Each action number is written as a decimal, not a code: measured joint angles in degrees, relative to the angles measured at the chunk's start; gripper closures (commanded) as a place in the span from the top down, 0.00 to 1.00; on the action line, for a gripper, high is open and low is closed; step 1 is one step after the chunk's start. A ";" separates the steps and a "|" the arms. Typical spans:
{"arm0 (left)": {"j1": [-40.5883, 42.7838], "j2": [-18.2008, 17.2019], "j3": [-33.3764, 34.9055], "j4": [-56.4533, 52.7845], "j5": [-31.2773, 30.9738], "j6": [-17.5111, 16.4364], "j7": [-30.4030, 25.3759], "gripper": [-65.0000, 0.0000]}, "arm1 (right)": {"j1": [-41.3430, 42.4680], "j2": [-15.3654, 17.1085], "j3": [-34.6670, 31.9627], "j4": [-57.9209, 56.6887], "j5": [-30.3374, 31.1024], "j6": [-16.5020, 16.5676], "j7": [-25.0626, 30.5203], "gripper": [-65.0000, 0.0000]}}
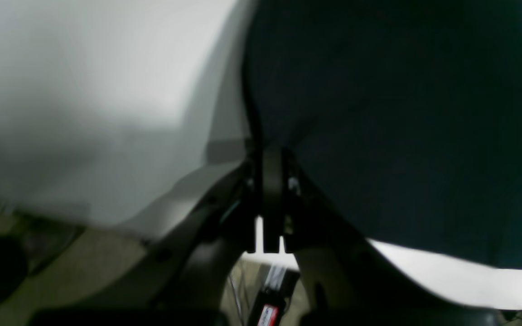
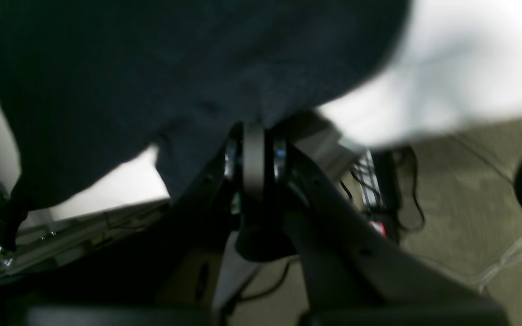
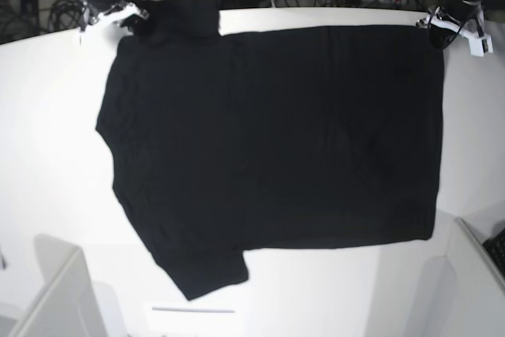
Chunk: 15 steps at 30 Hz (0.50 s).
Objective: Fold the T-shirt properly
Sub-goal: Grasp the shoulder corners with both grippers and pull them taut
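Lying across the white table (image 3: 47,116) with its far edge held up, the black T-shirt (image 3: 276,132) has one short sleeve pointing to the near side, and no print shows on its upper face. Left gripper (image 1: 270,154) sits at the shirt's far right corner with jaws closed, pinching the fabric edge. Right gripper (image 2: 254,131) sits at the far left corner by the other sleeve, jaws likewise clamped on cloth.

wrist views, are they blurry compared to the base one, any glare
Left wrist view: smeared, the black cloth T-shirt textureless, the white table washed out. Right wrist view: equally soft, table overexposed. Base view: sharp, evenly lit, though the shirt's folds are lost in darkness.
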 measured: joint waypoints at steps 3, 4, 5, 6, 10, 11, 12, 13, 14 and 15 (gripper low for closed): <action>-0.24 -0.02 0.00 2.54 -0.02 -0.02 -0.04 0.00 | 2.40 0.37 0.00 0.50 0.11 -0.02 0.48 0.00; -0.44 0.02 0.00 2.95 -0.02 0.00 0.07 0.00 | 3.13 0.37 0.00 0.52 0.00 -0.02 0.33 0.00; -0.87 0.04 0.00 3.19 -0.04 -0.02 0.39 0.00 | 3.72 0.37 -0.07 0.55 0.04 -0.02 0.24 0.00; -1.44 0.04 0.00 3.26 0.17 0.02 0.39 0.00 | 4.39 0.59 -0.28 0.59 0.02 -0.02 0.13 0.00; -2.71 0.17 0.00 3.21 -0.04 0.02 0.35 0.00 | 7.52 1.55 -0.48 0.61 -0.02 -0.50 -0.37 0.00; -2.93 0.17 0.00 3.19 -0.04 0.02 0.39 0.00 | 8.66 1.49 -0.46 0.61 0.04 -0.52 -1.38 0.00; -3.28 0.15 0.02 3.15 -0.07 -0.02 0.39 0.00 | 9.99 1.46 -0.37 0.59 0.00 -0.50 -3.02 0.00; -3.54 0.13 0.00 3.15 -0.04 0.02 0.35 0.00 | 11.30 1.29 -0.17 0.61 0.02 -0.48 -4.87 0.00; -3.91 0.15 0.00 3.04 -0.04 0.02 0.39 0.00 | 12.28 1.18 -0.09 0.61 0.02 -0.46 -5.88 0.00; -4.37 0.15 0.00 2.99 0.02 0.17 0.46 0.00 | 13.29 1.18 -0.09 0.59 0.00 -0.48 -7.08 0.00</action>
